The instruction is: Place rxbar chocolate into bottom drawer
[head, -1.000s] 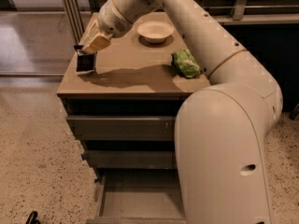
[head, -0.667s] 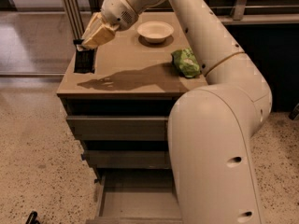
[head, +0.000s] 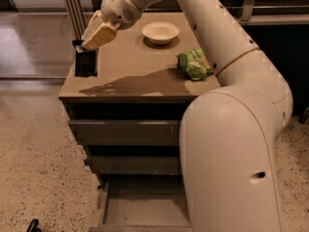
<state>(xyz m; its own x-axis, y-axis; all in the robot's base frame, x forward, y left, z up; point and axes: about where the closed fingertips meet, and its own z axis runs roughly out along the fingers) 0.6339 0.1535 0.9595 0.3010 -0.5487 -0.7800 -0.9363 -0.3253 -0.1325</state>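
Note:
The rxbar chocolate [head: 86, 63], a small flat black wrapper bar, hangs from my gripper above the left edge of the cabinet top [head: 140, 76]. My gripper [head: 83, 45] is just above it at the far left of the top, shut on the bar's upper end. The bottom drawer [head: 140, 210] is pulled open at the foot of the cabinet and shows a plain grey floor. My arm hides its right part.
A white bowl [head: 160, 32] sits at the back of the cabinet top. A crinkled green snack bag [head: 194, 63] lies near its right edge. The two upper drawers [head: 125, 132] are closed. My arm's large lower links [head: 231, 158] stand before the cabinet's right side. Speckled floor lies to the left.
The gripper has risen slightly at the left edge of the top, and the bar now hangs lifted under it. My arm's lower body has shifted a little to the left and back.

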